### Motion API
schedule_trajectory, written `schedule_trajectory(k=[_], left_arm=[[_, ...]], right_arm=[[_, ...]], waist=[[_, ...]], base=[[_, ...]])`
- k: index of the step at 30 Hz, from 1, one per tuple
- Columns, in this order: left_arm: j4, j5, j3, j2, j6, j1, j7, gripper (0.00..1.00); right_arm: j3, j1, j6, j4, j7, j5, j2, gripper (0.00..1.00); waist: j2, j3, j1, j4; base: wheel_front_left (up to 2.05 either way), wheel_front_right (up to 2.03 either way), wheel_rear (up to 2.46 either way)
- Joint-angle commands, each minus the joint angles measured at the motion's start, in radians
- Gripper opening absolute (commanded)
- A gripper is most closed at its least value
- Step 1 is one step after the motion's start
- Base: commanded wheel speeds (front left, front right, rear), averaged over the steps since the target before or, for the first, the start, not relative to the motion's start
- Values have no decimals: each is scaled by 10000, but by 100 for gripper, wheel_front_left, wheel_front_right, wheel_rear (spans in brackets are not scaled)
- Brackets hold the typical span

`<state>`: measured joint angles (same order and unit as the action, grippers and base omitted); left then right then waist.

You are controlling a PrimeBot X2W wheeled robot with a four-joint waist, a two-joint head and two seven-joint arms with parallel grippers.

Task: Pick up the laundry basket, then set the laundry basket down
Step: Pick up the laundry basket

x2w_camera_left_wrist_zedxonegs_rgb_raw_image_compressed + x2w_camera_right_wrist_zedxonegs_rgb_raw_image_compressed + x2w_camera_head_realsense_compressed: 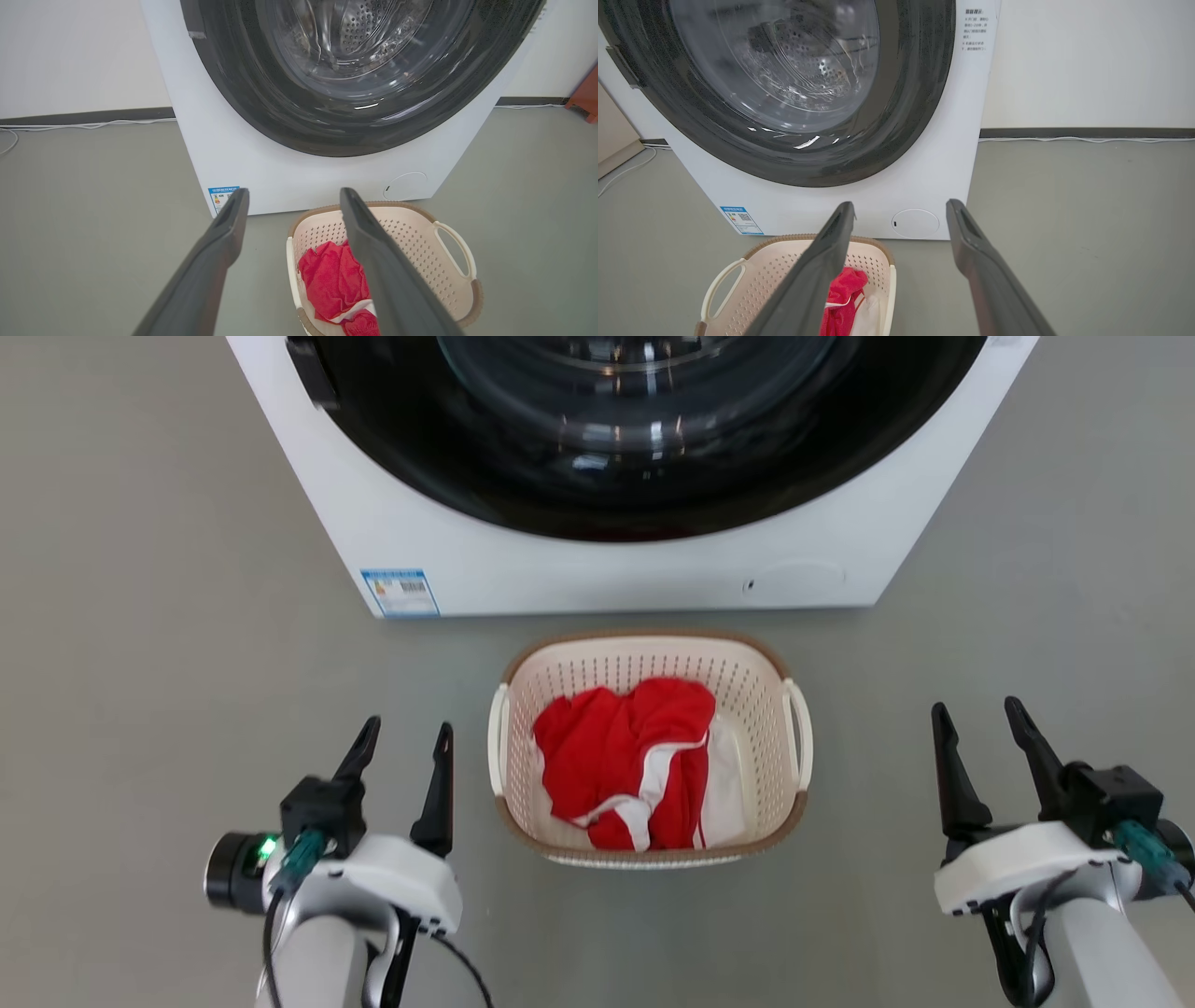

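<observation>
Grippers nearest: left gripper (pixel 410 723) and right gripper (pixel 976 705) flank the small cream-white perforated plastic laundry basket (pixel 644 640). Both are spread wide, empty and clear of it, fingers pointing forward. Basket sits on the floor holding a crumpled red-and-white garment (pixel 621 747). Best approach, I judge: bring both in level, catch the white loop handles (pixel 800 733) together, lift evenly. Just beyond the basket stands a white front-loading washing machine (pixel 607 569).

A plain laundry area. A white front-loading washing machine (pixel 420 537) with a dark round glass door (pixel 644 448) stands on a bare grey floor (pixel 140 616), backed by a white wall (pixel 1087 60) with a dark skirting strip (pixel 1087 132). Just in front sits the laundry basket (pixel 644 677) holding red clothing (pixel 607 747).
</observation>
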<state>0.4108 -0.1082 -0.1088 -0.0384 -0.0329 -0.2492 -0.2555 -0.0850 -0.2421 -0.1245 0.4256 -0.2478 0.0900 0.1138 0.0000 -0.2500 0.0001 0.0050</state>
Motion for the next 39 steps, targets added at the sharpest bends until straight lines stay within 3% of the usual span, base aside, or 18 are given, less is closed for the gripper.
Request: schedule_trajectory(k=[1,25,39], left_arm=[[43,-40,135,-118,149,-605,-63,100],[3835,-1283,-1674,-118,911,-4708,-63,100],[5142,-2514,-2678,-118,1072,-6361,-63,100]], right_arm=[[233,-396,-62,128,-139,50,44,100],[1377,-4283,-62,4338,-71,213,414,100],[1739,-5598,-62,5345,-126,169,519,100]], waist=[[0,-524,0,43],[0,-3829,0,194],[0,-5303,0,253]], base=[[0,0,0],[0,0,0],[0,0,0]])
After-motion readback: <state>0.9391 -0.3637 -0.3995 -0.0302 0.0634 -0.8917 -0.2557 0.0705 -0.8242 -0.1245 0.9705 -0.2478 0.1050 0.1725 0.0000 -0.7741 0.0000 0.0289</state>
